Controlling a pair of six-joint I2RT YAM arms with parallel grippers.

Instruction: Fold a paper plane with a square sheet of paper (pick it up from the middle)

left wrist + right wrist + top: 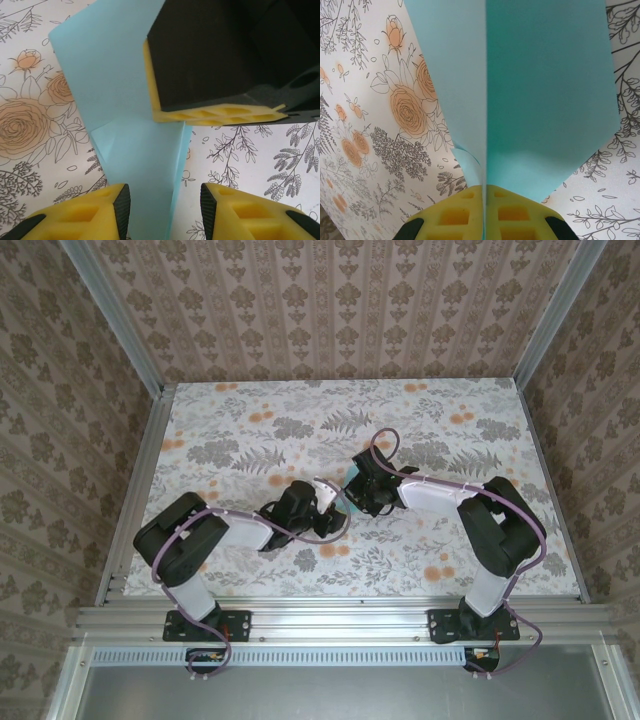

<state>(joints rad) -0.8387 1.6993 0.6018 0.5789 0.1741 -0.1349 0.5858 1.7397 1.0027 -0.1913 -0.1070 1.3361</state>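
The square sheet of paper (545, 100) is turquoise and folded along a lengthwise crease, with slanted flaps. It stands on edge above the floral table. My right gripper (484, 192) is shut on its crease. In the left wrist view the paper (110, 75) runs down from the right gripper's yellow fingers (215, 116) into the gap of my left gripper (165, 207). The left jaws are apart: the folded strip lies near the left finger, with bare table beside the right one. From above, both grippers meet mid-table, left gripper (330, 512) and right gripper (358, 482), with a bit of paper (352, 473) between them.
The floral tabletop (250, 440) stretches all around the grippers. Patterned walls and aluminium posts (130, 330) close the left, right and back sides. An aluminium rail (330, 615) runs along the near edge by the arm bases.
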